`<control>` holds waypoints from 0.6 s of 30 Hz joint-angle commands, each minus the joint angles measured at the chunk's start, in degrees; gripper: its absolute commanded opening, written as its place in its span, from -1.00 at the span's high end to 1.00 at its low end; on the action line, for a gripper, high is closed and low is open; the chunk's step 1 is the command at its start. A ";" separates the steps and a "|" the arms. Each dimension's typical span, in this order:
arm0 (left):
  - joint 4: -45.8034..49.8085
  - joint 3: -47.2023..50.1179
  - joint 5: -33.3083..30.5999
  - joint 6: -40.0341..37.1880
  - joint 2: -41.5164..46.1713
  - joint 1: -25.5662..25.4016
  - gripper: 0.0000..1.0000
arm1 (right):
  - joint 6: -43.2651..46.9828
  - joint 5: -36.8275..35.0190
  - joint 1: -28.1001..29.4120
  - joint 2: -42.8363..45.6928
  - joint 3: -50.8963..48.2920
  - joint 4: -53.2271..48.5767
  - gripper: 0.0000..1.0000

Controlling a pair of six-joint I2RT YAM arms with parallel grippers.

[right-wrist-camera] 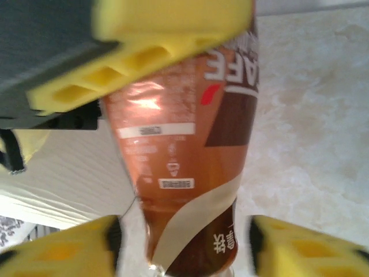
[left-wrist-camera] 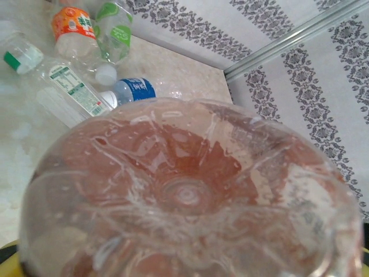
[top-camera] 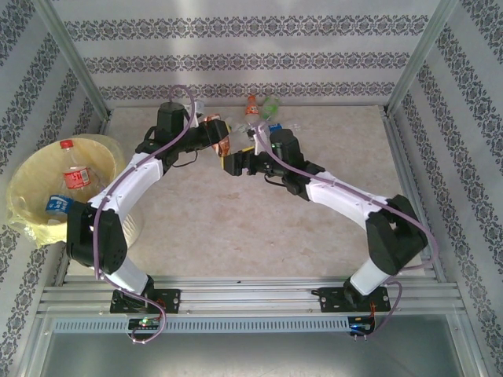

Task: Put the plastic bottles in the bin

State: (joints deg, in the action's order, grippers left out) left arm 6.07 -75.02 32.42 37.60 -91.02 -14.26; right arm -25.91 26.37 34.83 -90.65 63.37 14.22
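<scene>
A brown-labelled plastic bottle hangs in mid-air between both arms. My left gripper is shut on it, one of its yellow fingers pressed against the label. In the left wrist view the bottle's clear base fills the foreground. My right gripper is open, its yellow pads apart from the bottle's neck on either side. The bin, lined with a pale yellow bag, stands at the left with a red-labelled bottle and a blue-labelled one inside. Several more bottles lie near the back wall.
On the table beyond the held bottle lie an orange-labelled bottle, a green-labelled one, a blue-labelled one and a white-labelled one. Patterned walls and metal posts close the cell. The marble tabletop in front is bare.
</scene>
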 commanded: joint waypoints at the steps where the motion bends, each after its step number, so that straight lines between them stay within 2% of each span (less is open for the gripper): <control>1: 2.68 -0.73 -4.22 -1.86 3.86 -0.11 -0.02 | 3.80 0.29 -1.52 6.78 -2.84 2.12 -0.96; 5: 6.35 -0.91 -8.60 -3.50 6.33 -0.13 -0.01 | 6.51 -5.62 -3.74 13.37 -6.34 -1.92 -0.96; 13: 17.25 -4.86 -18.76 -9.37 11.70 0.42 0.01 | 4.39 -26.91 -8.76 22.83 -12.66 -2.68 -0.96; 18: 23.78 -7.79 -22.00 -11.80 16.05 1.86 0.02 | 2.48 -27.92 -11.96 24.29 -12.44 -6.40 -0.96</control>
State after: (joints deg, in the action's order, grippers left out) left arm 23.66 -79.61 14.72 29.58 -78.48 -13.34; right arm -21.54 2.81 23.92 -67.75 51.33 10.00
